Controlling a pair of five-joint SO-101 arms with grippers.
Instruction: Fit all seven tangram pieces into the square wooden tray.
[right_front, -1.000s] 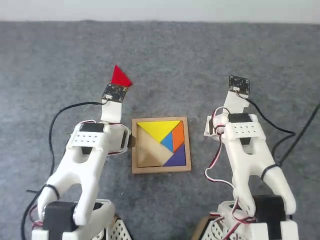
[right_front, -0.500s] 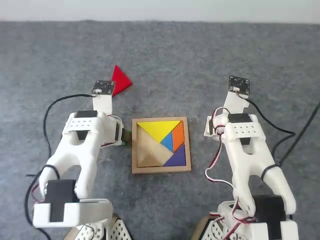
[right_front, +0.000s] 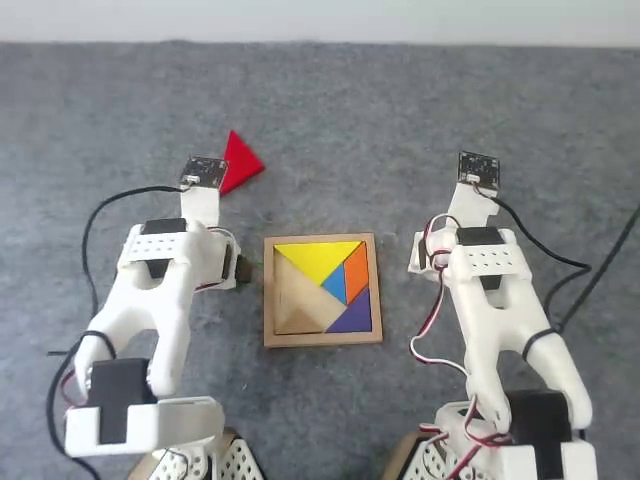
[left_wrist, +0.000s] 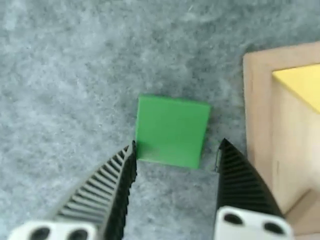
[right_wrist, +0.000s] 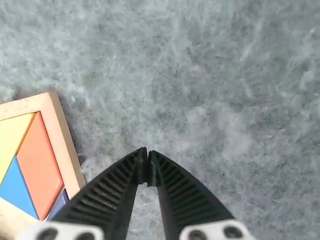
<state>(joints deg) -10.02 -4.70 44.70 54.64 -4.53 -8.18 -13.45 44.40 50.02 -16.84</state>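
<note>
Left arm's swung back off the tray (right_front: 322, 339); left gripper (left_wrist: 177, 146) now hangs wide open, empty, astride the green square (left_wrist: 172, 129) (just beside the tray's edge). Pickup step, I'd say: next, lower and pinch.

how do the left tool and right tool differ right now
The left tool is open, while the right tool is shut with its fingertips together. The left tool is lined up on the green square, which lies just off its tips; the right tool is over bare grey carpet. Both have black ribbed fingers and sit low beside the wooden tray, on opposite sides of it.
</note>
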